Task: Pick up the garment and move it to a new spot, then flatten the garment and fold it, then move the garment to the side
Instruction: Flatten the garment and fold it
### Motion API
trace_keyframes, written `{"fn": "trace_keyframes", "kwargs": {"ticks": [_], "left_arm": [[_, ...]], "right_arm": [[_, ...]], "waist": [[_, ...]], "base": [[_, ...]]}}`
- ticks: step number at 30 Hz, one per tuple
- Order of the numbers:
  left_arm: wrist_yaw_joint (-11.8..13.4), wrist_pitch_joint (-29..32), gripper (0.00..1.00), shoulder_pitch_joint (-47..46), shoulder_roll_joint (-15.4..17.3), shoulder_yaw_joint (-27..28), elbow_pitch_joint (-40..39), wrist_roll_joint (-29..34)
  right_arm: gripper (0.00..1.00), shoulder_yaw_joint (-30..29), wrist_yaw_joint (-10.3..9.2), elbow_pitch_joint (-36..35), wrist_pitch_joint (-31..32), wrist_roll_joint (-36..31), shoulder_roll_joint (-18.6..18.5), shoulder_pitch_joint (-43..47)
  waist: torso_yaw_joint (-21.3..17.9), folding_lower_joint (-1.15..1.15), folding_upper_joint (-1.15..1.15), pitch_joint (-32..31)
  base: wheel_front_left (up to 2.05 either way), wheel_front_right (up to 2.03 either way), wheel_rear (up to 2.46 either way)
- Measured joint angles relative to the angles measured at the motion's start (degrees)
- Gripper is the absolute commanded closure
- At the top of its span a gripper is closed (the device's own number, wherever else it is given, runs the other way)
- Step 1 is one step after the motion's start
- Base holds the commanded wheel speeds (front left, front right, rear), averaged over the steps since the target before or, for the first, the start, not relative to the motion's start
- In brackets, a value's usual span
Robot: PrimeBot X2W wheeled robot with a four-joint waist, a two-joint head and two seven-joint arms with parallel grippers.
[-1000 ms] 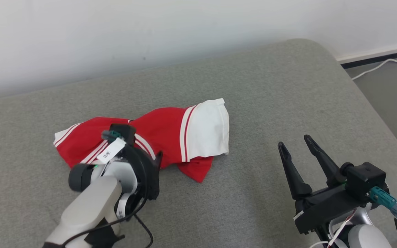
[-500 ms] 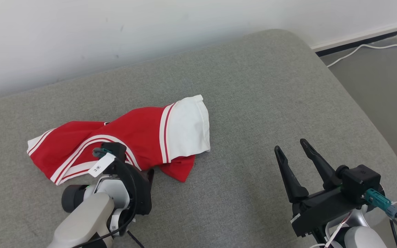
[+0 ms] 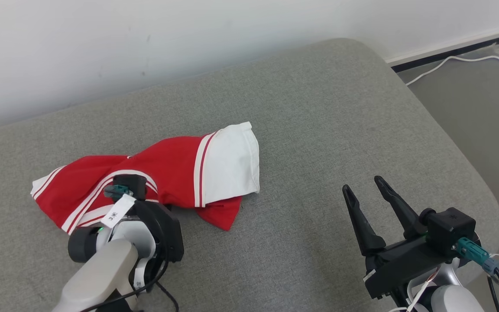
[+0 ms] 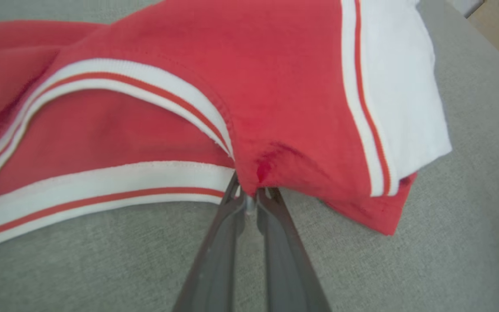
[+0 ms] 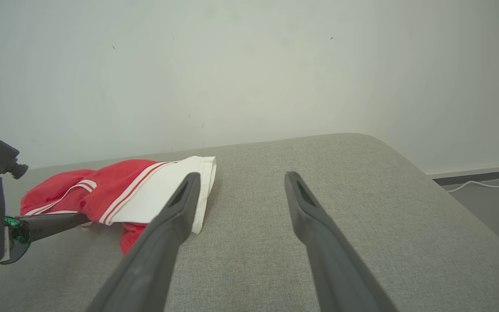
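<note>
The garment [image 3: 176,169] is red with white stripes and a white end. It lies crumpled on the grey cushion [image 3: 319,130], left of centre. In the left wrist view my left gripper [image 4: 251,195] is shut on the garment [image 4: 275,86], pinching a red fold at its near edge. In the head view the left gripper [image 3: 145,203] sits at that near edge, its fingertips hidden under the wrist. My right gripper [image 3: 361,182] is open and holds nothing, well right of the garment and near the cushion's front. The right wrist view shows my right gripper [image 5: 241,175], the garment [image 5: 115,195] and the left gripper [image 5: 78,219].
A white wall runs behind the cushion. The cushion's rounded right end drops to a grey floor [image 3: 470,108], where a white cable [image 3: 448,61] lies along the baseboard. Bare cushion stretches between the garment and my right gripper.
My left gripper has closed on the garment's near edge. The head camera has turned, so the whole picture has shifted. The right gripper stays open.
</note>
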Motion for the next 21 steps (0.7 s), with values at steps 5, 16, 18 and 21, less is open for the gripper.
{"fn": "trace_keyframes", "kwargs": {"ticks": [5,16,18,21], "left_arm": [[1.3,-3.6,1.00,-0.2,1.0,2.7,-2.0,-0.8],[5.1,-10.5,1.00,-4.4,6.4,8.6,-17.7,-0.8],[5.3,-9.7,1.00,-6.0,6.9,8.4,-20.7,-0.2],[5.6,-8.2,1.00,-8.8,6.7,7.7,-24.8,0.5]], "right_arm": [[0.00,-0.1,0.00,0.0,0.2,0.0,0.0,0.0],[0.00,-0.8,0.00,-0.2,0.5,0.1,0.0,0.5],[0.00,-0.8,0.00,-0.1,0.6,0.1,0.0,0.5],[0.00,-0.7,0.00,-0.1,0.8,0.1,0.0,0.6]], "waist": [[0.2,0.00,0.00,-0.3],[2.1,0.00,0.00,-1.6],[2.4,0.00,0.00,-1.9],[2.9,0.00,0.00,-2.5]], "base": [[0.00,0.00,0.00],[0.00,0.00,0.00],[0.00,0.00,0.00],[0.00,0.00,0.00]]}}
